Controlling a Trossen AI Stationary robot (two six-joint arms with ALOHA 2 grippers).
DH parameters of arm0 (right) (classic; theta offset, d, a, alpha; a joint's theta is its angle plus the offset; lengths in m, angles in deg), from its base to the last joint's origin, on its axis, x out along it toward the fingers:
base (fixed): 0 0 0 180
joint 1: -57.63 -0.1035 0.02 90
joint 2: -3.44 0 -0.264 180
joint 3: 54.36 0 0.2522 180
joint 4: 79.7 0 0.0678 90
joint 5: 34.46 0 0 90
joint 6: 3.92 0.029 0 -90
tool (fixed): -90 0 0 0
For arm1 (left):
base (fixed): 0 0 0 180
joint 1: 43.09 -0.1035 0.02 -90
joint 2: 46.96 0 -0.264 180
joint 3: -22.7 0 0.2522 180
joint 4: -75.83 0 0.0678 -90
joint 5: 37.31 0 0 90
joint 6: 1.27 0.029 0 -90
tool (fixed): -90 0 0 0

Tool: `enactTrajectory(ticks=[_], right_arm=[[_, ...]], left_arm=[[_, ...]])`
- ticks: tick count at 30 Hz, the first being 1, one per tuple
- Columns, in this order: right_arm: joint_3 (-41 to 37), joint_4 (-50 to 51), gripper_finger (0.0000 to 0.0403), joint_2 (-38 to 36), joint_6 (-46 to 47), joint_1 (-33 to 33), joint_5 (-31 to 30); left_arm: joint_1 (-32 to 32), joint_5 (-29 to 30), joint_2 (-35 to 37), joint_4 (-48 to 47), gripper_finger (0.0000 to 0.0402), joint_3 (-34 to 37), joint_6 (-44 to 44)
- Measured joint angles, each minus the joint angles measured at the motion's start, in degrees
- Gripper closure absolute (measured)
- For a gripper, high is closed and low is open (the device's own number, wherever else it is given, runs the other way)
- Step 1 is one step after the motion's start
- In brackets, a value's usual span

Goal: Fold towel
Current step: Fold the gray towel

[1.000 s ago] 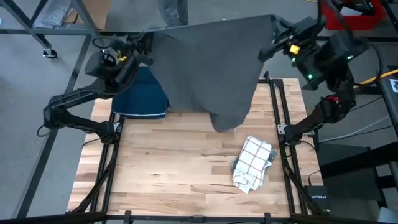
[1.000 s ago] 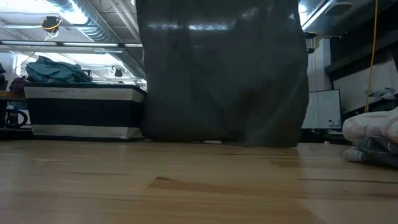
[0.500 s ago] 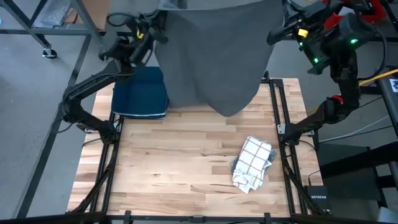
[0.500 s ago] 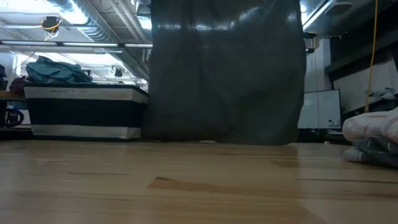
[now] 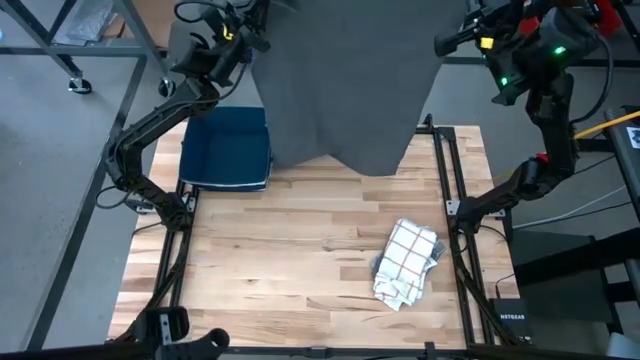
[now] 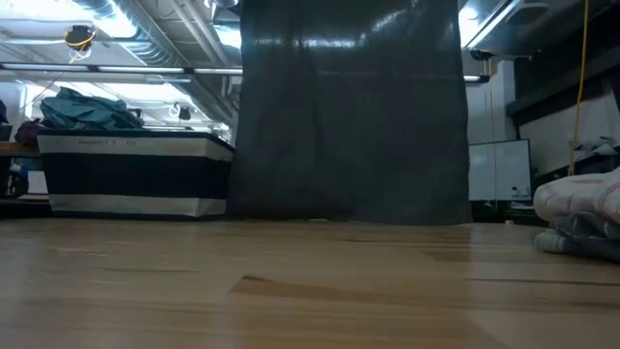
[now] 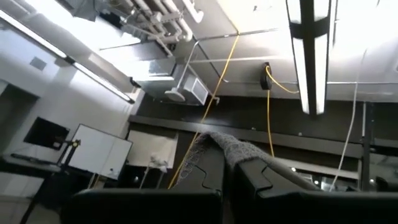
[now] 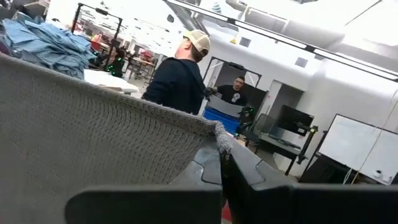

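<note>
At the far left of the table, the left gripper [image 5: 250, 22] is raised high, clamped shut on one top corner of the large dark grey knitted towel [image 5: 345, 85]; the left wrist view shows a pinch of the weave [image 7: 233, 148] caught between its fingers. Below that arm, an open navy blue basket stands on the pale wooden slatted tabletop [image 5: 300, 260]. The towel hangs as a flat curtain between the arms, and in the low view its hem [image 6: 349, 215] sits at or just above the far part of the table. On the right, the right gripper [image 5: 452, 38] is closed on the other top corner [image 8: 219, 134]. Nearer the front lies a crumpled white checked cloth [image 5: 408, 262]. To lay the towel well, both arms should probably keep level and evenly spread, and lower it clear of the basket and the checked cloth.
</note>
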Motion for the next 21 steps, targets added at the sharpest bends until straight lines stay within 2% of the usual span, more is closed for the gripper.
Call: enactTrajectory(ticks=[10,16,21], right_arm=[[-0.02,-0.01,0.0401,0.05,-0.26,5.62,2.20],[-0.02,-0.18,0.0401,0.05,-4.71,8.45,3.17],[-0.02,-0.26,0.0401,0.05,-5.69,12.22,5.12]], left_arm=[[-1.40,-2.42,-0.92,1.50,0.0401,0.00,-1.52],[-1.20,-4.99,-1.65,1.80,0.0401,0.00,-1.35],[-1.34,-5.51,-1.74,3.38,0.0401,0.02,2.96]])
